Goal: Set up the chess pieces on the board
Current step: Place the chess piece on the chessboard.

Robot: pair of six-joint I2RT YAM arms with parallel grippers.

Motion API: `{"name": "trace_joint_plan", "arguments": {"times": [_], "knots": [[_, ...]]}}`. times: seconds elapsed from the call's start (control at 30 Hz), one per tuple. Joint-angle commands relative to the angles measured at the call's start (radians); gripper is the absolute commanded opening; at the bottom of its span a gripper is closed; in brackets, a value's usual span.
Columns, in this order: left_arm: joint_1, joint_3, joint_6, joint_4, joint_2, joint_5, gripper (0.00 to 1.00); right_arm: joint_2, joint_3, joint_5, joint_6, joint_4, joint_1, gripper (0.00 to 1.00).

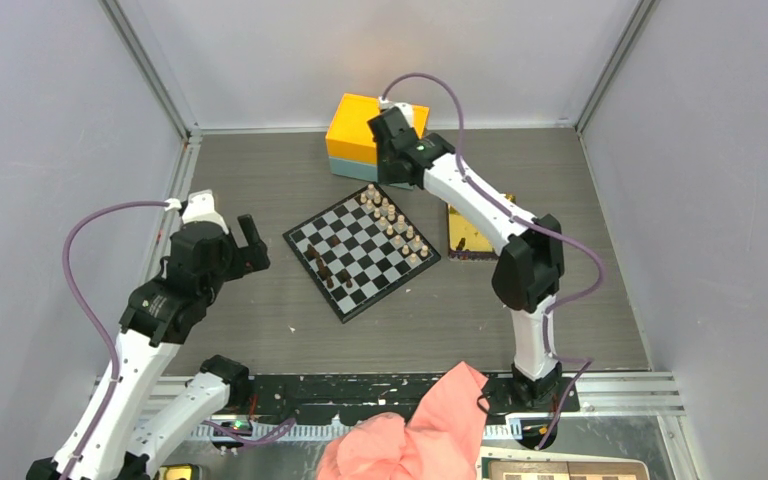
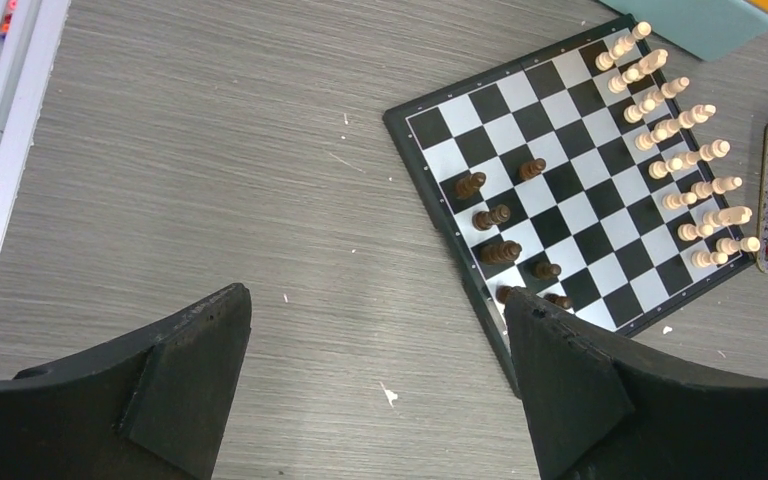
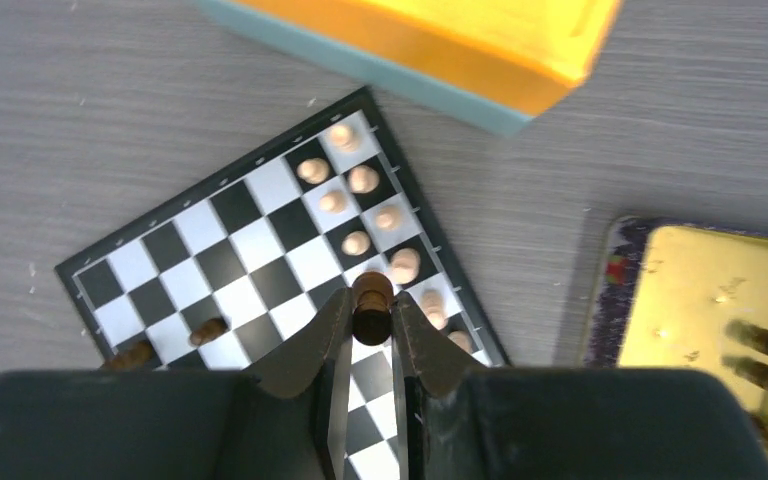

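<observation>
The right pincer [image 3: 370, 318], closed on a dark brown chessman [image 3: 372, 290] above the board's [image 3: 222, 262] light ranks [image 3: 363, 180], should carry it to the dark side and seat it upright, the left pincer [image 2: 375, 310] hanging wide open beside the board; only the right wrist view shows that grip.

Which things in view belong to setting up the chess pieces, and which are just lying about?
Job: black-and-white checkered chessboard; light tan wooden chessmen; dark brown wooden chessmen, one in the right fingers; shiny gold square tin holding more.
Lying about: yellow-and-teal box; pink cloth.
</observation>
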State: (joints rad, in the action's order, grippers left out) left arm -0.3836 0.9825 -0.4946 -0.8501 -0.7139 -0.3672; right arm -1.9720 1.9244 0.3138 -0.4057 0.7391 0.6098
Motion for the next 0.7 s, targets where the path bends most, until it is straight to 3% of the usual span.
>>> {"name": "trace_joint_plan", "arguments": {"times": [0.0,0.67], "knots": [[0.006,-0.006,-0.001,-0.019,0.031,-0.012,0.98,-0.075,0.122,-0.029,0.027,0.088,0.069,0.01],[0.006,-0.022,0.014,0.004,0.013,0.046,0.98,-0.21,0.12,-0.046,0.024,0.115,0.284,0.01]]}}
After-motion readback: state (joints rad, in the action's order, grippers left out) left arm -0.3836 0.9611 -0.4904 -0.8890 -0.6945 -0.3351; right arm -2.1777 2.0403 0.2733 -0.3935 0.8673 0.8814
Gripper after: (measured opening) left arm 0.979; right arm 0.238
